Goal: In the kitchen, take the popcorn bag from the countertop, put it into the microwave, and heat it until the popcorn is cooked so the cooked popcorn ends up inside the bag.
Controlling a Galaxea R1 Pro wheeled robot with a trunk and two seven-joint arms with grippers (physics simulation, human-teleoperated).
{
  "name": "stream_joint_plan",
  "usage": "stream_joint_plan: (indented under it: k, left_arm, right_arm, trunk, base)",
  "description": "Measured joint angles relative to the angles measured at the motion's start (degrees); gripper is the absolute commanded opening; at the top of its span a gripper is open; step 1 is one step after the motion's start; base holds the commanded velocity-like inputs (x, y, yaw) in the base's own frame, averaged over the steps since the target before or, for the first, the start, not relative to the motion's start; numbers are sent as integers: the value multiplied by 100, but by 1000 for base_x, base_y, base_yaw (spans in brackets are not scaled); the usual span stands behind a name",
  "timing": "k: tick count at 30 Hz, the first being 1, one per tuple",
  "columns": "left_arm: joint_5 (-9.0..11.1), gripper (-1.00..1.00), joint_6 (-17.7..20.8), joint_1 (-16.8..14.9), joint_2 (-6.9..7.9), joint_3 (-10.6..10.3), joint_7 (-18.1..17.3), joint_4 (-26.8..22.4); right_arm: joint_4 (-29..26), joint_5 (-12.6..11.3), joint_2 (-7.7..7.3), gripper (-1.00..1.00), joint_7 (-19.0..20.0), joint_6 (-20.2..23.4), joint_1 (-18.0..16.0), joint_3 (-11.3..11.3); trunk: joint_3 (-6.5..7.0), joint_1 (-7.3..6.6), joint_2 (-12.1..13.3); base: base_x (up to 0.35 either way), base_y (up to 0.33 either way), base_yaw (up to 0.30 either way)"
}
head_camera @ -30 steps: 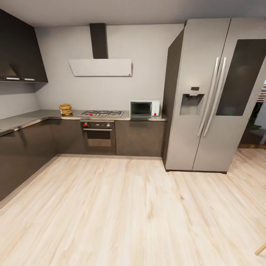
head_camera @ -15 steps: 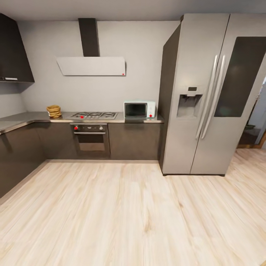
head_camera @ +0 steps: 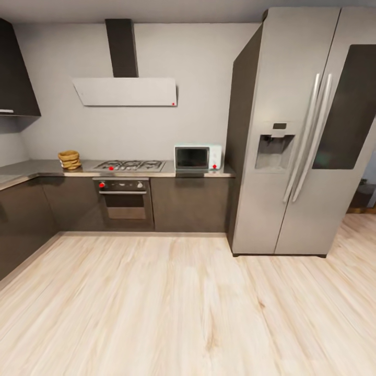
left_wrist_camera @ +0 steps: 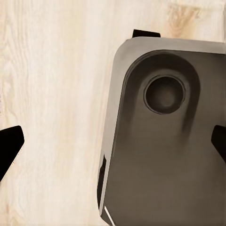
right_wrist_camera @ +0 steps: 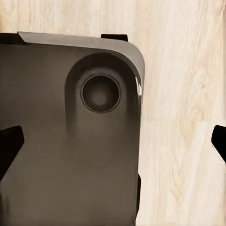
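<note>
One bag: the popcorn bag [head_camera: 69,159] sits far off on the countertop [head_camera: 42,168], near the corner where the worktop turns, a small tan sack with a thick rolled rim.
Bag contents: too small and far away to tell what, if anything, is inside.
Bag neighbours: the gas hob [head_camera: 129,165] lies along the same worktop toward the microwave, apart from the bag, one red dot at its front edge.
Microwave: the microwave [head_camera: 198,157] stands on the countertop past the hob, tight beside the fridge, pale mint body, dark glass door closed, a red dot low on its control panel.
Microwave interior: hidden behind the dark door.
Below the hob: the oven [head_camera: 124,201], steel front, wide handle, red knob at one end of its panel.
Above the hob: the white slanted hood [head_camera: 125,92] under a dark chimney.
Fridge: the tall steel fridge [head_camera: 300,136], two long handles, dispenser recess in the door.
Floor: the pale wood floor [head_camera: 177,308] stretches wide between camera and cabinets.
Left gripper [left_wrist_camera: 113,141]: dark fingertips spread wide at opposite edges of the left wrist view, nothing between them, over the robot base [left_wrist_camera: 165,141] and floor.
Right gripper [right_wrist_camera: 113,143]: fingertips likewise spread wide and empty above the base and floorboards.
</note>
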Motion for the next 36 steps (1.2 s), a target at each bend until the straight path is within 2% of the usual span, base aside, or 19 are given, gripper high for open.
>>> stream_joint_plan:
  k: [11,36]
  left_arm:
    - [0,100,-7,0,0,7,0,0]
    - [0,100,-7,0,0,8,0,0]
  right_arm:
    - [-87,9,-2,100,24,-206,0,10]
    - [-62,5,-2,100,0,-214,0,11]
  trunk:
    - [0,0,0]
    - [0,0,0]
  base:
    - [338,0,0]
    - [338,0,0]
